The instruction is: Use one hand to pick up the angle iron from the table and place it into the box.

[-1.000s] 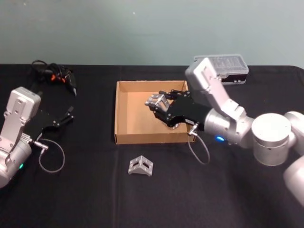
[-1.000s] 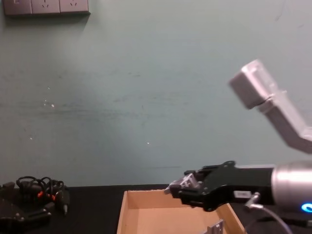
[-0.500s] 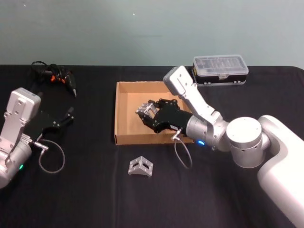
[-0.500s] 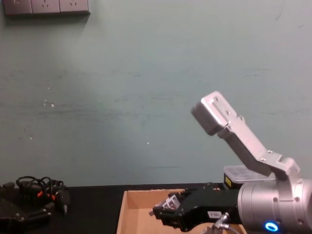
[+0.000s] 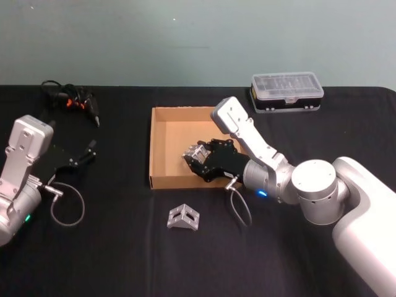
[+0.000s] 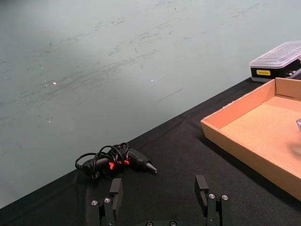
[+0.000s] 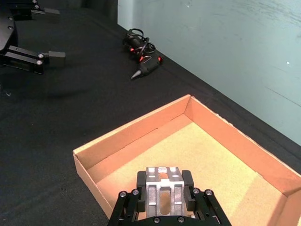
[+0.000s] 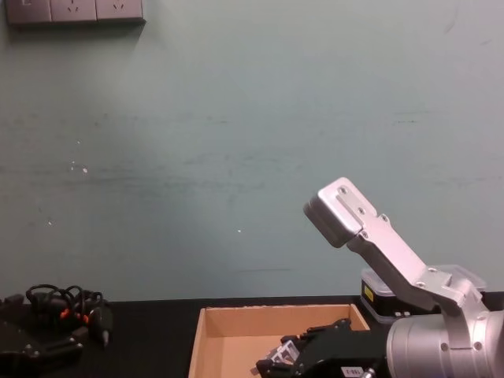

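Nearest the robot, a 2nd angle iron (image 5: 183,216) lies loose on the black table (image 5: 124,260), just in front of the box's near wall, w/ nothing touching it. L gripper (image 6: 158,187) sits parked near the table's left edge, fingers wide apart, nothing between them.

R gripper (image 7: 162,179) reaches over the right wall of the box (image 5: 150,148) and hangs low inside it, toward the near side, approx mid-width. Its two black fingers (image 7: 141,180) are clamped on the angle iron (image 7: 160,197), a small silver slotted piece, one finger on each side. Can't tell if the piece touches the box floor.

The box is a shallow tan cardboard tray w/ low walls. Inside it: the gripper tip, the piece it holds & another angle iron, now hidden by the gripper.

Beyond the box, far right, a plastic case (image 5: 286,91) w/ a clear lid, closed; contents too small to tell. Far left, a glue gun (image 5: 77,101) w/ tangled cord lies on the table.
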`<act>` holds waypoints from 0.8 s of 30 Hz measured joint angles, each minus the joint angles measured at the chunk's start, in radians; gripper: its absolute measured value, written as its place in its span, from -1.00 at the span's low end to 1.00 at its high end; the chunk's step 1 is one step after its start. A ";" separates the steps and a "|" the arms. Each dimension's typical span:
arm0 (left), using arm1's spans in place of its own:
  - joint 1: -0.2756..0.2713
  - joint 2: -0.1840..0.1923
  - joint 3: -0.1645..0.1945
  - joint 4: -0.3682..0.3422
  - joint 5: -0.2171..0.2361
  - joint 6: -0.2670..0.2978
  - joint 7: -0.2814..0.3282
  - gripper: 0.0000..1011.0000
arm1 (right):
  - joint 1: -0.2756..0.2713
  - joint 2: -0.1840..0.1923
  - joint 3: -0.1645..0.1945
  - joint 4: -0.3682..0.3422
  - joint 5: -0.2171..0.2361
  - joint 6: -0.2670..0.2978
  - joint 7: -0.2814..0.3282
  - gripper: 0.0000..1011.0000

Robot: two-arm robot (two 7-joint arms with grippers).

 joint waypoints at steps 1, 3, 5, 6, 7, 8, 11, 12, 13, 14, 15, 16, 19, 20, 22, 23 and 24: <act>0.000 0.000 0.000 0.000 0.000 0.000 0.000 1.00 | -0.001 -0.001 0.002 0.000 -0.002 0.001 0.000 -0.11; 0.000 0.000 0.000 0.000 0.000 0.000 0.000 1.00 | -0.004 -0.002 0.006 0.000 -0.006 0.003 0.000 -0.11; 0.000 0.000 0.000 0.000 0.000 0.000 0.000 1.00 | -0.006 -0.005 0.010 -0.001 -0.012 0.004 0.001 -0.08; 0.000 0.000 0.000 0.000 0.000 0.000 0.000 1.00 | -0.007 -0.006 0.012 -0.001 -0.013 0.004 0.001 0.01; 0.000 0.000 0.000 0.000 0.000 0.000 0.000 1.00 | -0.008 -0.007 0.013 -0.001 -0.015 0.004 0.001 0.06; 0.000 0.000 0.000 0.000 0.000 0.000 0.000 1.00 | -0.008 -0.008 0.015 -0.001 -0.016 0.004 0.001 0.08; 0.000 0.000 0.000 0.000 0.000 0.000 0.000 1.00 | -0.011 -0.011 0.022 -0.001 -0.020 0.004 0.005 0.29; 0.000 0.000 0.000 0.000 0.000 0.000 0.000 1.00 | -0.012 -0.013 0.025 -0.002 -0.023 0.003 0.007 0.36; 0.000 0.000 0.000 0.000 0.000 0.000 0.000 1.00 | -0.013 -0.014 0.027 -0.003 -0.025 0.003 0.007 0.41; 0.000 0.000 0.000 0.000 0.000 0.000 0.000 1.00 | -0.015 -0.015 0.029 -0.004 -0.026 0.003 0.007 0.47; 0.000 0.000 0.000 0.000 0.000 0.000 0.000 1.00 | -0.019 -0.016 0.034 -0.008 -0.026 0.000 0.007 0.52; 0.000 0.000 0.000 0.000 0.000 0.000 0.000 1.00 | -0.021 -0.017 0.037 -0.011 -0.026 -0.002 0.007 0.60; 0.000 0.000 0.000 0.000 0.000 0.000 0.000 1.00 | -0.032 -0.016 0.050 -0.030 -0.025 -0.009 0.007 0.77; 0.000 0.000 0.000 0.000 0.000 0.000 0.000 1.00 | -0.036 -0.015 0.055 -0.038 -0.024 -0.010 0.007 0.80; 0.000 0.000 0.000 0.000 0.000 0.000 0.000 1.00 | -0.048 -0.010 0.068 -0.063 -0.018 -0.015 0.007 0.92; 0.000 0.000 0.000 0.000 0.000 0.000 0.000 1.00 | -0.052 -0.008 0.072 -0.073 -0.016 -0.016 0.007 0.95; 0.000 0.000 0.000 0.000 0.000 0.000 0.000 1.00 | -0.056 -0.006 0.077 -0.081 -0.013 -0.017 0.007 0.98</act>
